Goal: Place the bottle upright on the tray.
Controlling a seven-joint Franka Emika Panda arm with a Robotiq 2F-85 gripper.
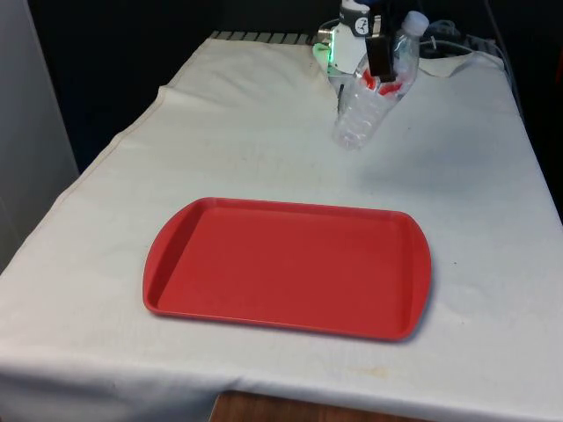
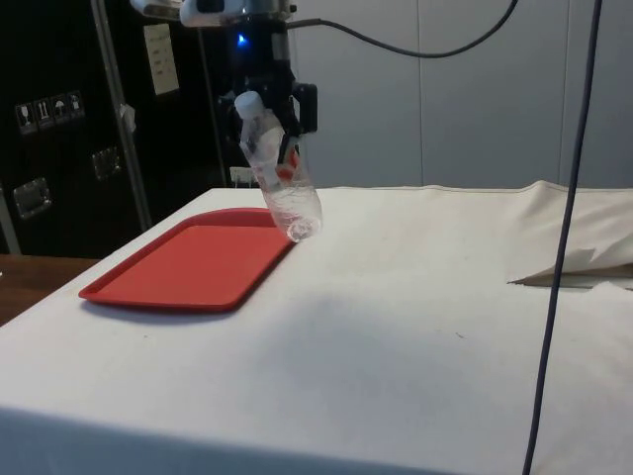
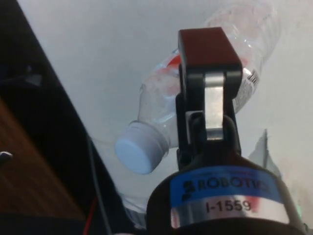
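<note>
The end effector (image 1: 380, 54) grips the bottle (image 1: 374, 88) aloft near the worktop's far edge, its long axis tilted, cap up; the tray (image 1: 176, 255) lies well apart toward the near edge.

Bare tray (image 1: 264, 264) (open cloth (image 1: 220, 132) around)

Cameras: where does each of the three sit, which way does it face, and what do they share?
Front view: across the table at the red tray, gripper beyond it holding the bottle.
Side view: from the table's side toward dark cabinets; gripper holds the tilted bottle near the tray.
Wrist view: on the wrist, looking along the fingers at the bottle.
Shared: all three show the gripped, tilted bottle.
</note>
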